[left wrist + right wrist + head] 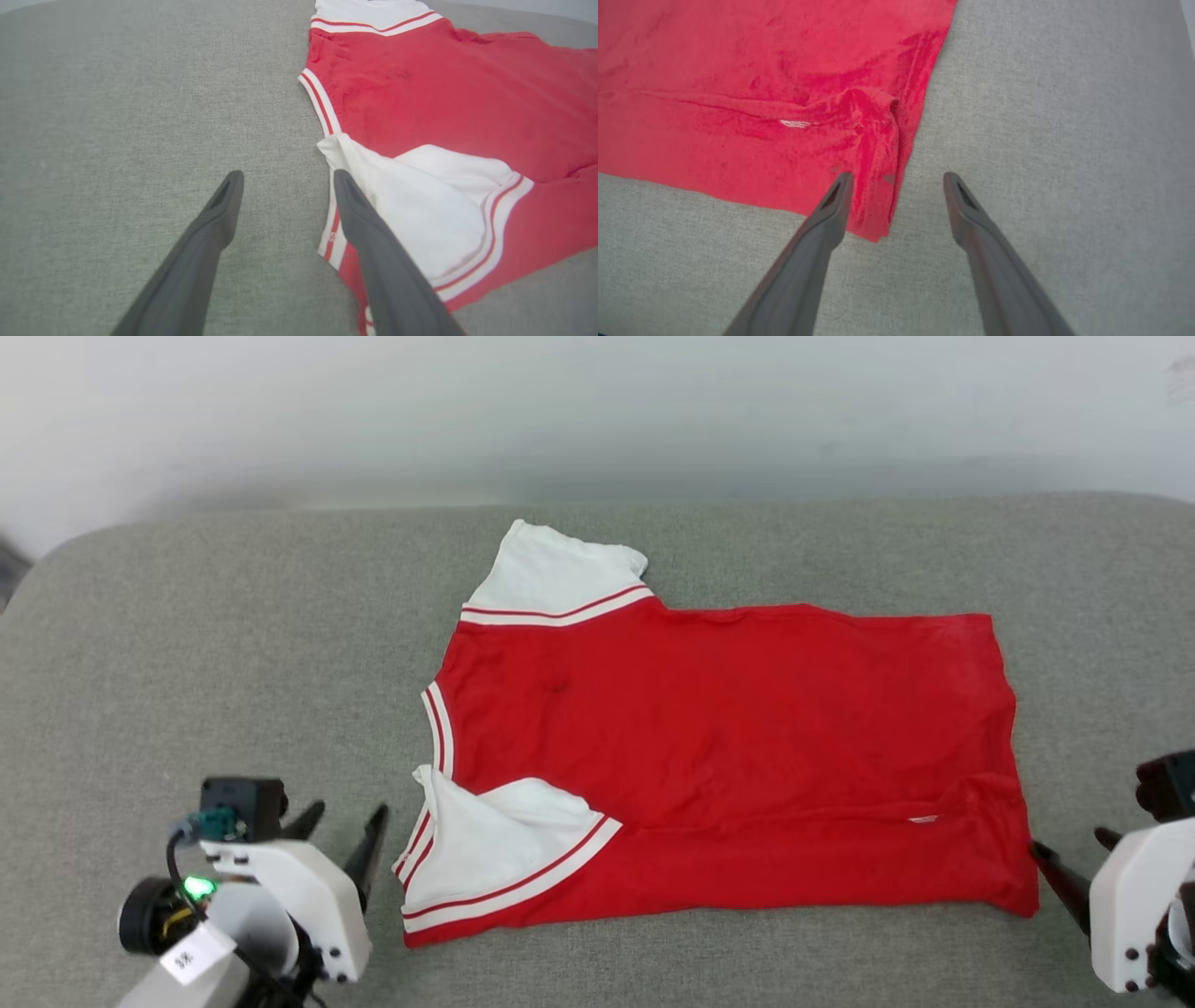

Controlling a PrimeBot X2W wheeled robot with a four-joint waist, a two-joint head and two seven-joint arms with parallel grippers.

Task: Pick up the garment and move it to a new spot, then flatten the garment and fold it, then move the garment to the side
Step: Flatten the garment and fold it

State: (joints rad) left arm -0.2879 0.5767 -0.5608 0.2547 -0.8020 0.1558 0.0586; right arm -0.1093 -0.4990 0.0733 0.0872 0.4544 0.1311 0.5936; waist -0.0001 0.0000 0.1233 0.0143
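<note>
Grey, coarse-woven upholstery with rounded corners runs back to a pale wall. On its middle the red jersey lies spread flat, its near edge folded over in a soft band. Its white sleeves carry red-and-white striped trim. The left gripper sits just beside the near sleeve, dark tapered fingers spread and empty. The right gripper, also spread, stands at the rumpled hem corner.
</note>
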